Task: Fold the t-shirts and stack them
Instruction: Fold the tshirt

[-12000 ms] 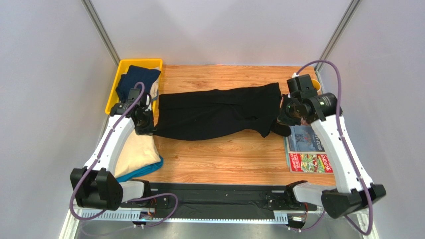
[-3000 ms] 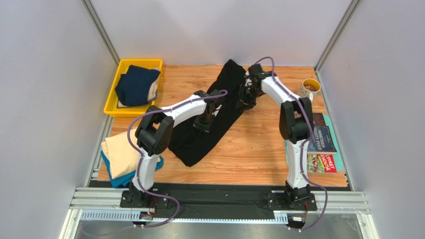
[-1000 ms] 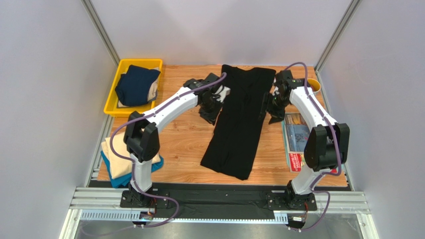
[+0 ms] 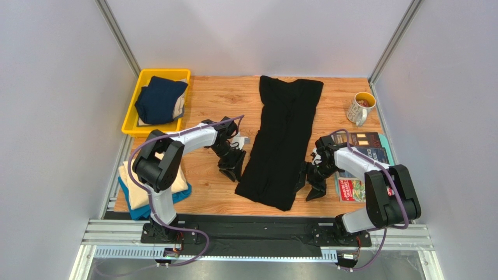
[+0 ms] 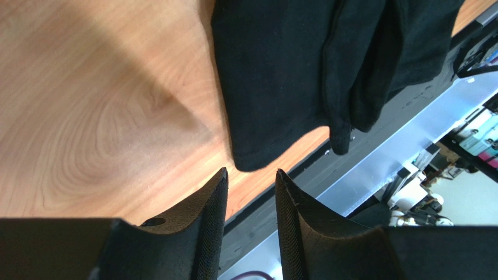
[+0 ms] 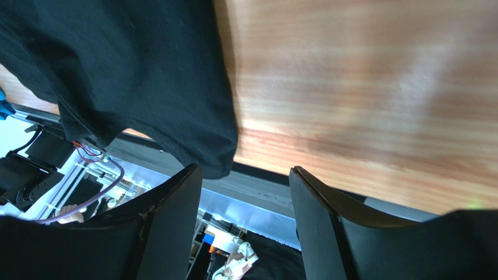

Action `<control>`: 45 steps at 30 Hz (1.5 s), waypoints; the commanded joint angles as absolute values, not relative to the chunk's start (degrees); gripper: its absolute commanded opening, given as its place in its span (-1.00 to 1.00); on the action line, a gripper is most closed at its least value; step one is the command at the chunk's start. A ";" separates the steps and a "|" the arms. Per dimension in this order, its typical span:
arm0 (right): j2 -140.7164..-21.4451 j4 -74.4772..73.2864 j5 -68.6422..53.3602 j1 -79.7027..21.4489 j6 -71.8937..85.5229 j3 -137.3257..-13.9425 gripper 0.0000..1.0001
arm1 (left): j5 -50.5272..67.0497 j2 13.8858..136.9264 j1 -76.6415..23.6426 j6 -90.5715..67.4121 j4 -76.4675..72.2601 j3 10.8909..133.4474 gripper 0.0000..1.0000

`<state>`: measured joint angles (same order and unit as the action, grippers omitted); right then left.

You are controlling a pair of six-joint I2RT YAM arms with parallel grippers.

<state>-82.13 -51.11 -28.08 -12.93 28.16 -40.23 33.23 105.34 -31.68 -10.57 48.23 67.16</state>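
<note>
Left claw [image 5: 251, 173] and right claw [image 6: 245, 170] gape empty either side of the black t-shirt [image 4: 283, 140], folded long and narrow.

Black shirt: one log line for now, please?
black t-shirt: flat | left claw: open, by near-left corner | right claw: open, by near-right corner

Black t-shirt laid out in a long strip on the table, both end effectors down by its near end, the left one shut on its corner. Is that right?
Not quite. The left end effector is open, not shut on the corner: the left wrist view shows it spread apart, with the black t-shirt ending just beyond its tips. The rest stands.
</note>
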 commanded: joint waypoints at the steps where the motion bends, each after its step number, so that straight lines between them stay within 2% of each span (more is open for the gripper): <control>1: -84.19 -45.45 -29.61 -14.76 30.76 -39.99 0.26 | 35.77 108.36 -31.73 -11.25 45.97 67.15 -0.15; 9: -92.19 -40.08 -29.44 -18.54 31.64 -38.93 0.25 | 35.25 111.71 -31.73 -11.43 45.35 66.71 -0.14; 21: -96.76 -35.25 -29.62 -22.15 33.31 -38.15 0.25 | 38.85 114.26 -31.73 -13.79 40.00 63.02 -0.15; 23: -97.99 -34.28 -29.79 -22.76 33.75 -38.23 0.22 | 39.02 114.43 -31.73 -14.06 39.55 61.97 -0.16; 27: -99.75 -32.79 -29.97 -23.82 34.36 -38.50 -0.01 | 38.15 113.64 -31.73 -14.06 38.94 60.47 -0.27; 35: -103.10 -32.26 -30.76 -26.54 34.10 -39.90 -0.06 | 38.76 113.82 -31.73 -14.15 38.41 58.98 -0.31; 37: -102.57 -32.78 -30.32 -26.72 34.10 -39.90 -0.19 | 38.85 113.73 -31.73 -14.06 38.32 58.97 -0.55; 38: -102.31 -33.13 -30.15 -26.72 34.01 -39.90 -0.34 | 39.11 113.56 -31.73 -14.15 38.32 58.89 -0.81; 40: -101.08 -34.44 -29.62 -26.72 33.84 -39.99 -0.49 | 39.72 113.38 -31.73 -14.06 38.41 58.89 -1.00; 41: -100.64 -34.98 -29.45 -26.81 33.58 -40.08 -0.75 | 39.73 112.77 -31.73 -14.06 38.50 58.80 -1.00; 43: -98.89 -36.82 -28.92 -26.72 32.96 -40.25 -0.99 | 40.08 111.98 -31.73 -14.06 38.67 58.54 -1.00; 45: -97.57 -38.92 -28.39 -26.72 32.61 -40.17 -1.00 | 40.34 110.48 -31.82 -14.06 39.28 58.45 -1.00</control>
